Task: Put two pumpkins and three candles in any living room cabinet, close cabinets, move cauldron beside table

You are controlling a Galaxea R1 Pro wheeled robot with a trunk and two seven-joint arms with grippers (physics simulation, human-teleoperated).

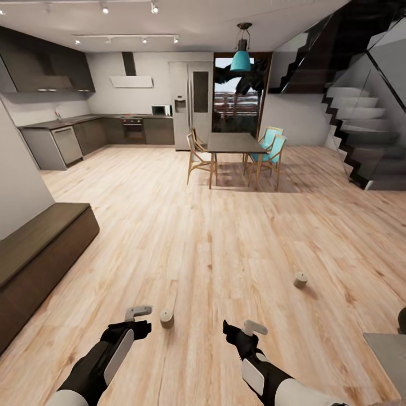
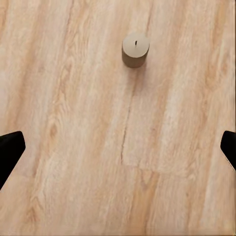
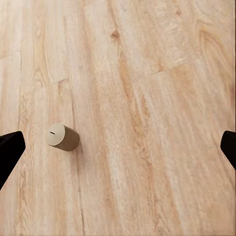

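Note:
Two candles, short grey-beige cylinders, stand on the wooden floor. One candle [image 1: 167, 318] is between my two arms, just ahead of them, and the other candle [image 1: 300, 279] is farther to the right. My left gripper [image 1: 138, 318] is open over the floor, with a candle [image 2: 135, 49] ahead of its fingers. My right gripper [image 1: 243, 330] is also open, with a candle [image 3: 62, 136] off to one side. The long dark-brown cabinet [image 1: 39, 248] runs along the left wall, its fronts shut. A grey corner of the table [image 1: 389, 352] shows at lower right. The pumpkins are out of view.
A black rounded sliver [image 1: 402, 320] sits at the right edge above the table corner; I cannot tell what it is. Far ahead stand a dining table [image 1: 234, 142] with chairs, the kitchen counters [image 1: 84, 132] and a staircase [image 1: 363, 141]. A white wall [image 1: 17, 180] juts in at left.

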